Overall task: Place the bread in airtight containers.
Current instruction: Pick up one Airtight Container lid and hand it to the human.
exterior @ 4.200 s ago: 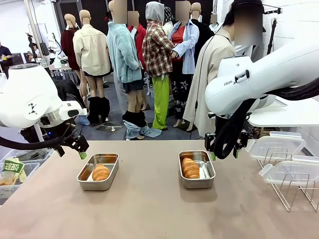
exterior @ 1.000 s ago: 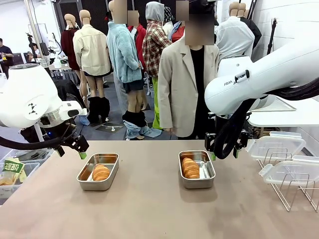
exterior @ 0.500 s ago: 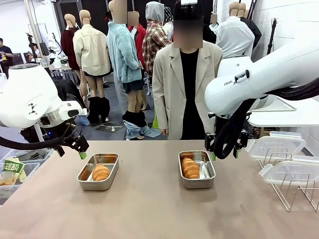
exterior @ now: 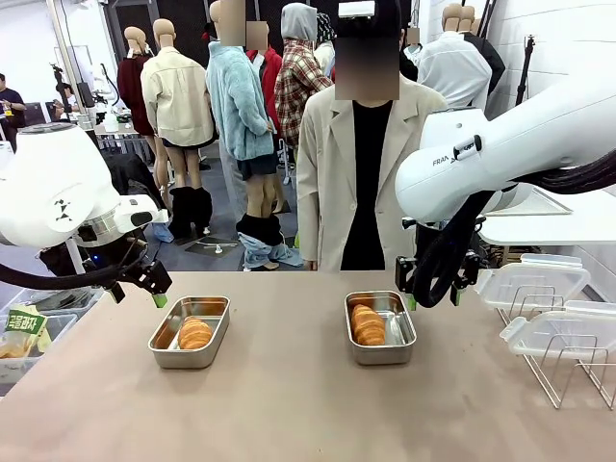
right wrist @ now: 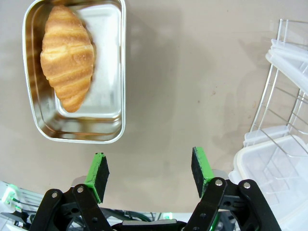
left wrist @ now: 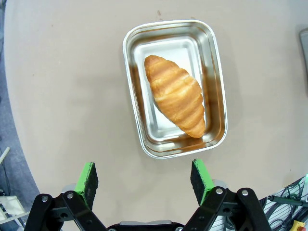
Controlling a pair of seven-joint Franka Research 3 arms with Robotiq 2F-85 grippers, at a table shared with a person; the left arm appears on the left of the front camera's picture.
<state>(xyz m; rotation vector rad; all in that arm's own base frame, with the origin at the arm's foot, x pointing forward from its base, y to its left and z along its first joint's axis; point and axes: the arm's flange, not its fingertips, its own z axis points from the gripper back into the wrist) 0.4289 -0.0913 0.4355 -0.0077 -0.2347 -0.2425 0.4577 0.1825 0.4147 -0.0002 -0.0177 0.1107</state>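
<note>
Two steel tins stand on the table, each with one golden croissant-like roll inside. The left tin (exterior: 190, 330) (left wrist: 174, 87) holds a roll (exterior: 194, 333) (left wrist: 175, 94). The right tin (exterior: 380, 326) (right wrist: 75, 72) holds a roll (exterior: 367, 324) (right wrist: 67, 55). My left gripper (exterior: 138, 285) (left wrist: 144, 178) hangs open above the table just left of the left tin, nothing between its fingers. My right gripper (exterior: 431, 294) (right wrist: 149, 168) hangs open just right of the right tin, also empty. Clear plastic lids (exterior: 534, 281) (right wrist: 269, 173) rest on a wire rack at the right.
A person in a beige jacket (exterior: 361, 173) stands at the far edge of the table, behind the right tin. The wire rack (exterior: 568, 361) with the lids takes up the table's right side. A bin (exterior: 24, 332) sits off the left edge.
The person has walked from the right to the middle of the far side and now faces the table. Both arms, tins and rolls have not moved.
</note>
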